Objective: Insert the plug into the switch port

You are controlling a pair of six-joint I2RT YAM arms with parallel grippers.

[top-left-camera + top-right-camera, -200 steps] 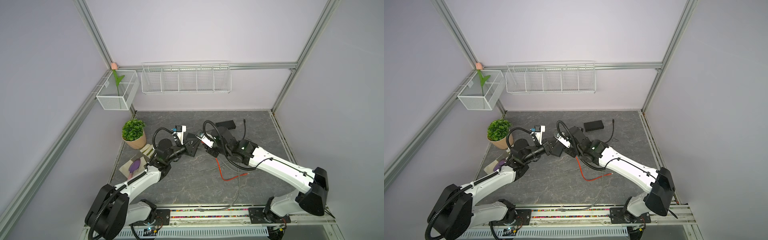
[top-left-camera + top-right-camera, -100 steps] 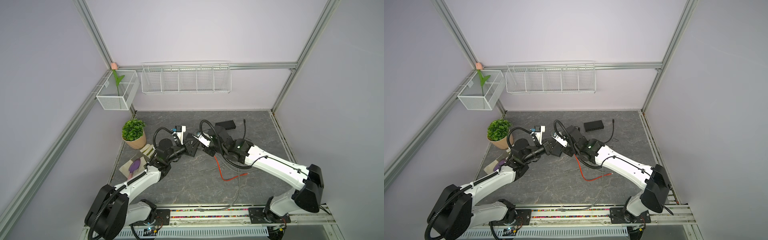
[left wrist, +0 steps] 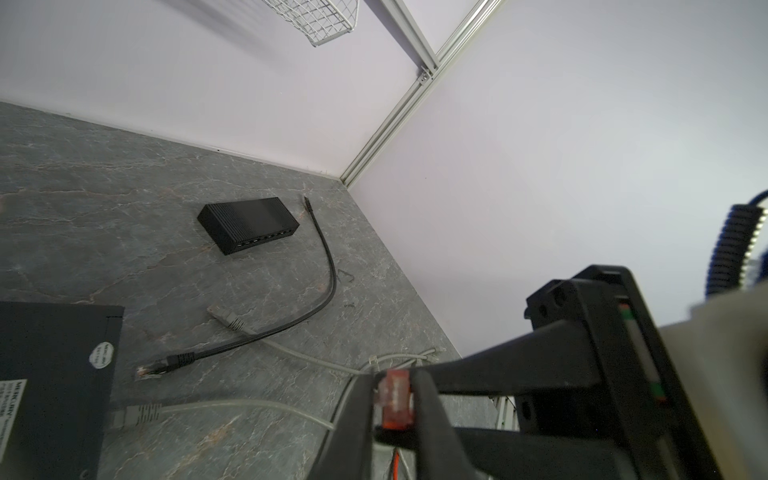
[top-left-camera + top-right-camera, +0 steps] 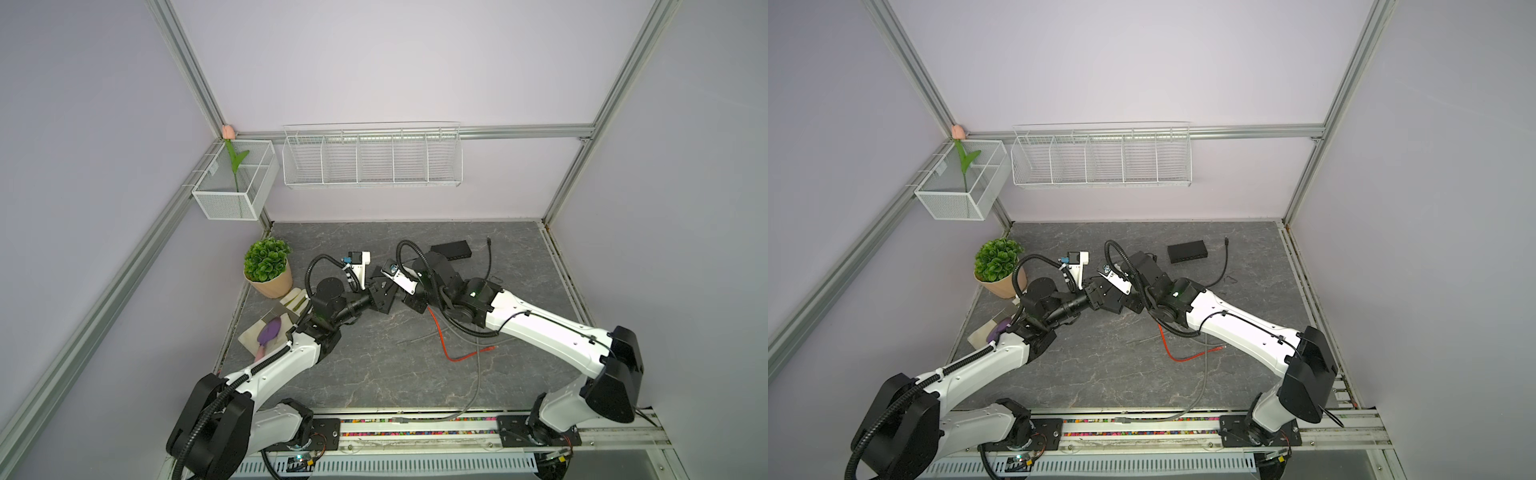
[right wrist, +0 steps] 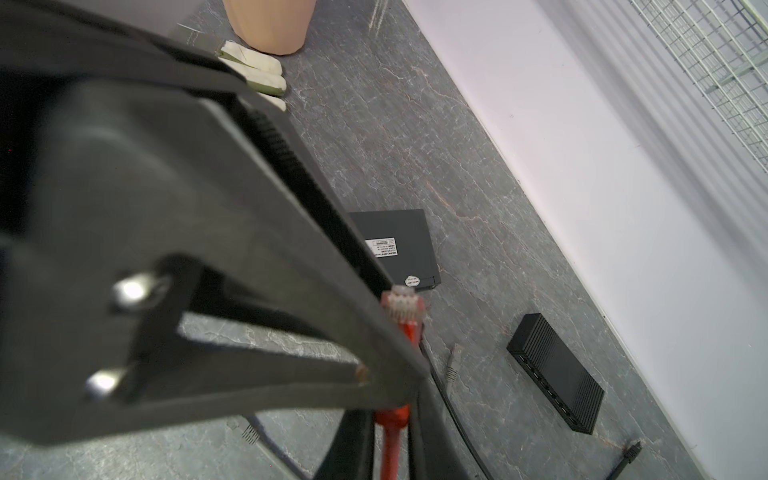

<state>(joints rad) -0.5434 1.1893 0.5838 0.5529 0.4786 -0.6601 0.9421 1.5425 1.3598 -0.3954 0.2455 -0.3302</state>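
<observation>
Top views both show a potted plant (image 4: 267, 266) at the left edge of the grey table (image 4: 374, 374). Right of it, my two arms meet nose to nose over the middle. My left pincer (image 3: 392, 388) has a finger on either side of the red plug (image 5: 401, 307), but it stands slack, and the left wrist view shows a sliver of gap on one side. My right pincer (image 5: 390, 419) is clenched on the plug's red boot, just behind the clear tip, with the plug held above the table. A black box (image 5: 399, 245) lies label up beneath the pincers. The red cable (image 4: 446, 349) drops and loops on the table under my right arm, crossing a grey cable (image 4: 477, 374). Farther right, toward the back wall, the switch (image 4: 451, 249) lies flat, well apart from the plug, with a black cable (image 4: 491, 262) just beside it.
</observation>
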